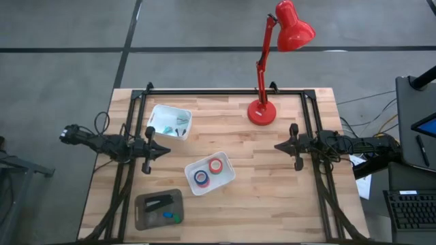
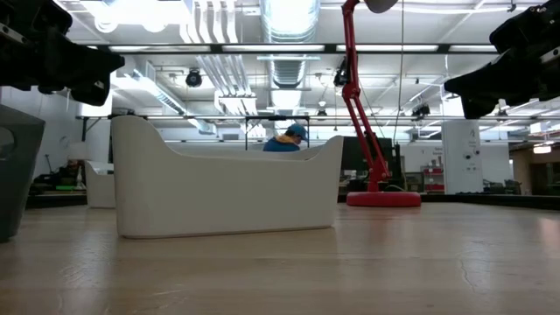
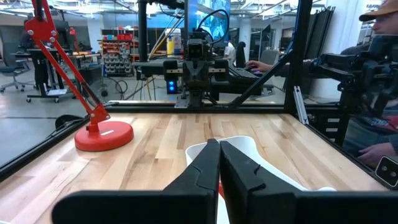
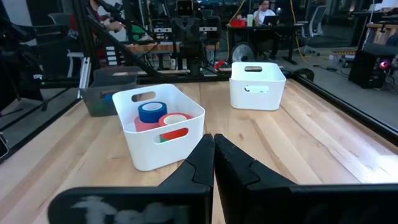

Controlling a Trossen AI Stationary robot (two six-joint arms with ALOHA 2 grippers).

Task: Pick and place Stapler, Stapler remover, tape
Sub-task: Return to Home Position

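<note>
The black stapler (image 1: 158,202) lies in the dark bin (image 1: 141,212) at a table corner on the left arm's side, and the tape (image 1: 216,165), 1 blue roll on top of a red one and another red beside them, sits in the middle white bin (image 1: 228,178). I have the left gripper (image 1: 165,151) raised just beside that white bin, its 2 fingers pressed together on nothing, and the right gripper (image 1: 278,145) likewise closed and empty near the red lamp (image 1: 261,113). My worry is a low or wide swing: the left arm could clip the white bin's rim and tip it, the right could knock the lamp.
</note>
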